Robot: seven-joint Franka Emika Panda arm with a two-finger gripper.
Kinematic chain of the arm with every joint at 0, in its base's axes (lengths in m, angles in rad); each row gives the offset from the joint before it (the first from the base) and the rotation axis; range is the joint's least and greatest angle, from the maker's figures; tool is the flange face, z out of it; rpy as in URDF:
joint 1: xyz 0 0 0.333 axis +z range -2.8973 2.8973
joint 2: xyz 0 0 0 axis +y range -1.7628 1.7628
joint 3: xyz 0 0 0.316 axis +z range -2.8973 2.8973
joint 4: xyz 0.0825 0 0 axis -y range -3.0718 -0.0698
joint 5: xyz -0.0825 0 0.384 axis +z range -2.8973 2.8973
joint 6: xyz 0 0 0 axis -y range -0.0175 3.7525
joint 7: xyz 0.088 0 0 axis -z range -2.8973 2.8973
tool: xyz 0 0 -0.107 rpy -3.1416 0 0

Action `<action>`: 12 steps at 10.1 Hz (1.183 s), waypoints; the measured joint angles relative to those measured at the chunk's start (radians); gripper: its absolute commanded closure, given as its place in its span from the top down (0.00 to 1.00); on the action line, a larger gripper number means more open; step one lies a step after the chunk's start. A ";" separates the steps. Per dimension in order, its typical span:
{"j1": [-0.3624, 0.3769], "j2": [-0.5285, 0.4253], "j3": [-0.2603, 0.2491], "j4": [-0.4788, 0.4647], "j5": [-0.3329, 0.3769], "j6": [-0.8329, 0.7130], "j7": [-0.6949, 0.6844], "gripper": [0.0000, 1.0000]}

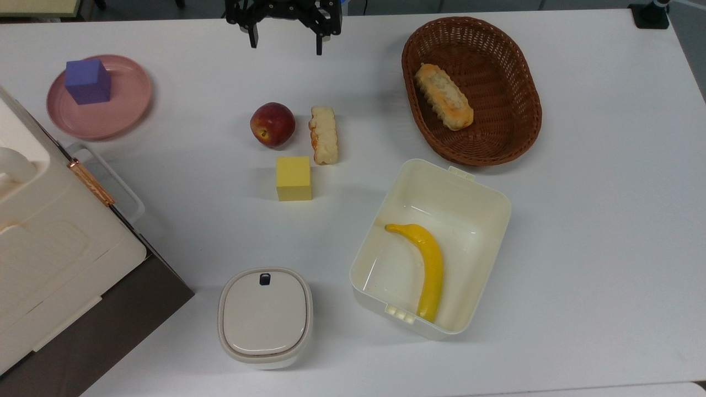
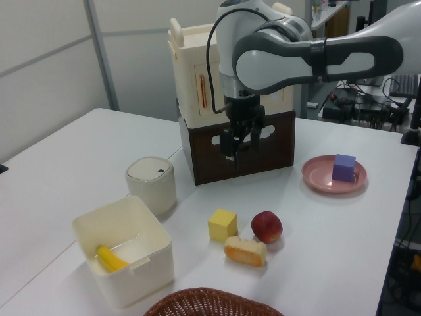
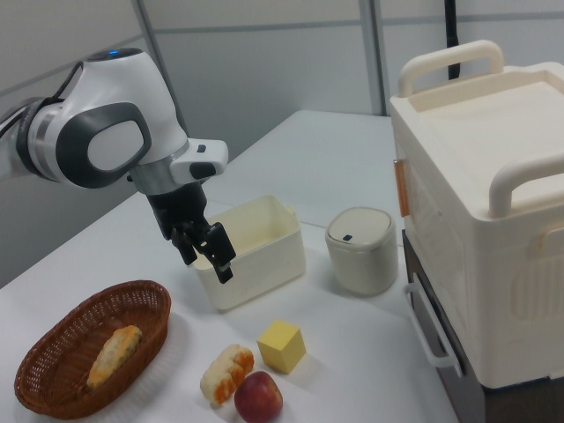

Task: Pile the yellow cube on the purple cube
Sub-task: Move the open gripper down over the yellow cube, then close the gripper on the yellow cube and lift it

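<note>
Top view. Gripper (image 1: 285, 43) at the upper edge of the frame, fingers spread wide apart, nothing between them. Yellow cube (image 1: 294, 178) sits on the table (image 1: 579, 220) well below the gripper in the top view, almost straight down-frame from it and slightly to the top view's right. An apple (image 1: 272, 124) and a bread roll (image 1: 324, 135) lie between gripper and cube, side by side, the roll's near end just beside the cube's upper corner. Purple cube (image 1: 87, 81) sits on a pink plate (image 1: 124, 110), far off to the top view's left of the gripper.

Left view. Gripper (image 2: 241, 146) hangs high over the table, pointing down, empty. Yellow cube (image 2: 223, 224) is below it and nearer the camera, apple (image 2: 267, 226) to the cube's right in the left view. Purple cube (image 2: 344, 168) on its plate (image 2: 316, 176) is off to the left view's right of the gripper.

Right view. Gripper (image 3: 206, 250) open, carrying nothing, in front of an open box (image 3: 264, 256). Yellow cube (image 3: 282, 345) lies below and to the right view's right of it, apart from the roll (image 3: 226, 374).

Judgement: grasp not yet begun. The cube has no long axis, so finger alignment to its faces is what matters; the crowding roll and apple favour closing across the cube's free sides.
</note>
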 measured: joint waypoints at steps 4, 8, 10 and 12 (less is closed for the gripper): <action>0.000 0.019 0.000 0.000 0.000 0.000 0.000 1.00; 0.000 0.105 0.000 -0.004 0.000 0.089 -0.006 1.00; 0.000 0.199 0.000 -0.021 -0.001 0.151 -0.049 1.00; -0.004 0.293 -0.003 -0.032 -0.048 0.219 -0.054 1.00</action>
